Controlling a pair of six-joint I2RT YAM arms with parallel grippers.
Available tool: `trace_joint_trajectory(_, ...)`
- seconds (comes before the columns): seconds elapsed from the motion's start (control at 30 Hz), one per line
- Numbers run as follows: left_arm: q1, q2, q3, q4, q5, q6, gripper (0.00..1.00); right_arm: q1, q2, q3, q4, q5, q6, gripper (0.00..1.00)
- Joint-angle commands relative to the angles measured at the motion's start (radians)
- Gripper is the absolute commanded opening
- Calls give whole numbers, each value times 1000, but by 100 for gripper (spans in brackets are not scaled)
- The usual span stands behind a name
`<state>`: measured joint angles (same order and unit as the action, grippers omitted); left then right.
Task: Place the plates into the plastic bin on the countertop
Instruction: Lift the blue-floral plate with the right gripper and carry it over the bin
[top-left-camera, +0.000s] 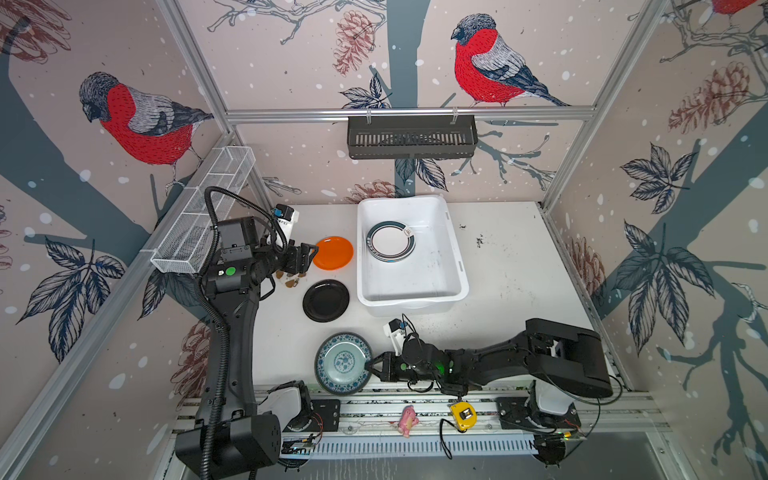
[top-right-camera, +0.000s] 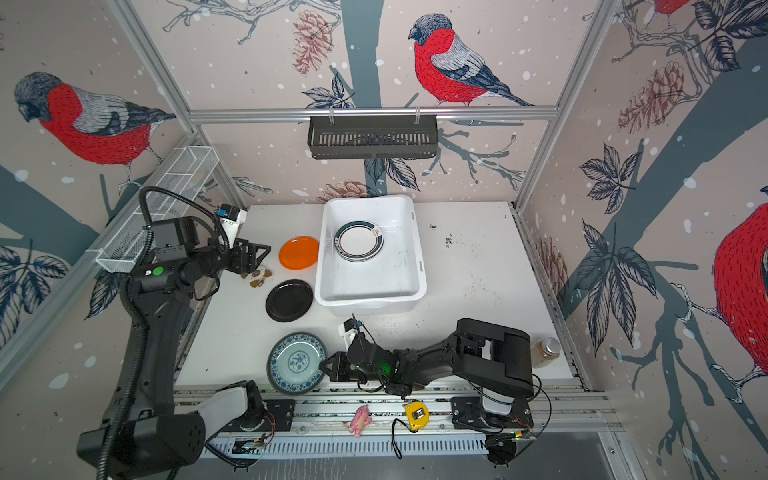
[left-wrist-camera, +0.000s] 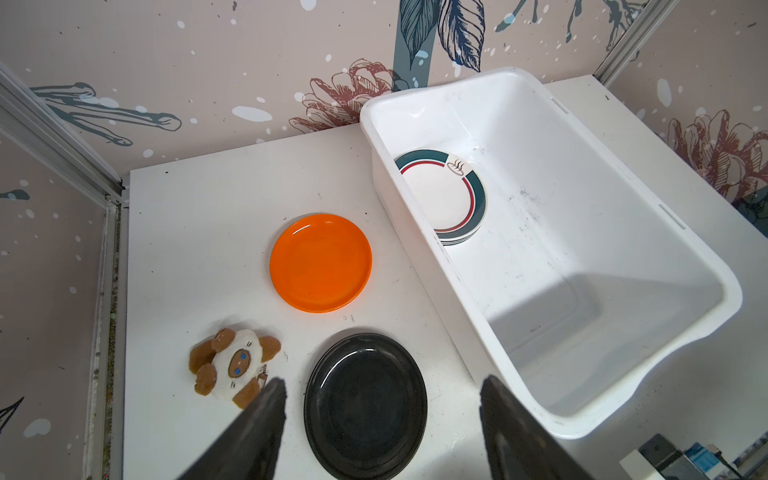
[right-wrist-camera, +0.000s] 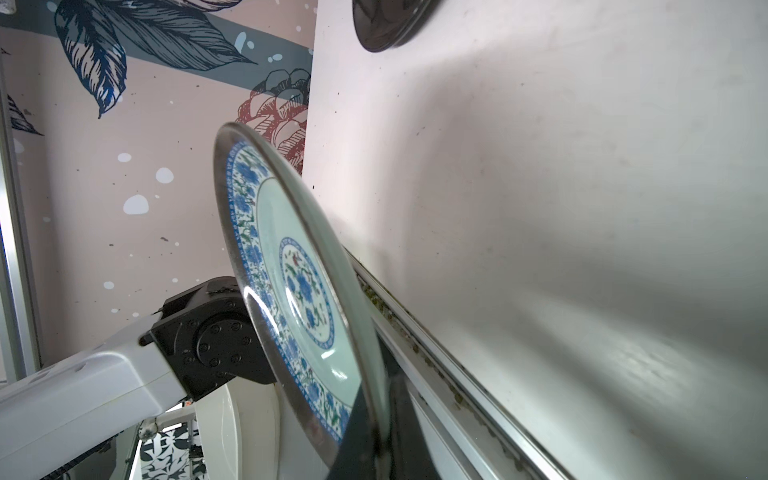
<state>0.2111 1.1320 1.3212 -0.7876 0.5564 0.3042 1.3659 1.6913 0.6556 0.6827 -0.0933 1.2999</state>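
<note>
My right gripper (top-left-camera: 370, 362) (top-right-camera: 324, 365) (right-wrist-camera: 374, 449) is shut on the rim of the teal floral plate (top-left-camera: 344, 363) (top-right-camera: 296, 362) (right-wrist-camera: 291, 282). That plate is held tilted in the air above the countertop's (top-left-camera: 519, 270) front edge. The orange plate (top-left-camera: 332, 252) (left-wrist-camera: 320, 262) and the black plate (top-left-camera: 326, 300) (left-wrist-camera: 365, 405) lie left of the plastic bin (top-left-camera: 405, 305) (left-wrist-camera: 561, 249). White dark-rimmed plates (top-left-camera: 390, 241) (left-wrist-camera: 440, 195) are stacked inside it. My left gripper (top-left-camera: 308, 255) (top-right-camera: 261, 253) (left-wrist-camera: 382, 386) hangs open and empty just left of the orange plate.
A small plush toy (top-left-camera: 293, 279) (left-wrist-camera: 232, 368) lies under the left gripper. A black slotted basket (top-left-camera: 411, 137) hangs on the back rail, and a white mesh tray (top-left-camera: 203, 212) on the left rail. A tape measure (top-left-camera: 462, 415) and a pink toy (top-left-camera: 407, 420) rest on the front rail.
</note>
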Motion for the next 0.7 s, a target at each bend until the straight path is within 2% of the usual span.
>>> trace_joint_trajectory(0.0,1,2,59,-62,57,19,74,3,-44,38,-97,-54,-67,3)
trace_joint_trajectory(0.2,1,-1,155,-99,34,17,74,-17,-132,182,-383,-82,-167,3)
trace_joint_trajectory(0.33,1,-10,182,-102,16,13,75,-76,-201,234,-476,-117,-196,4)
trace_joint_trajectory(0.43,1,11,227,-122,20,15,75,-147,-257,304,-601,-147,-249,4)
trace_joint_trajectory(0.67,0,57,232,-87,89,-5,75,-435,-309,529,-877,-282,-429,4)
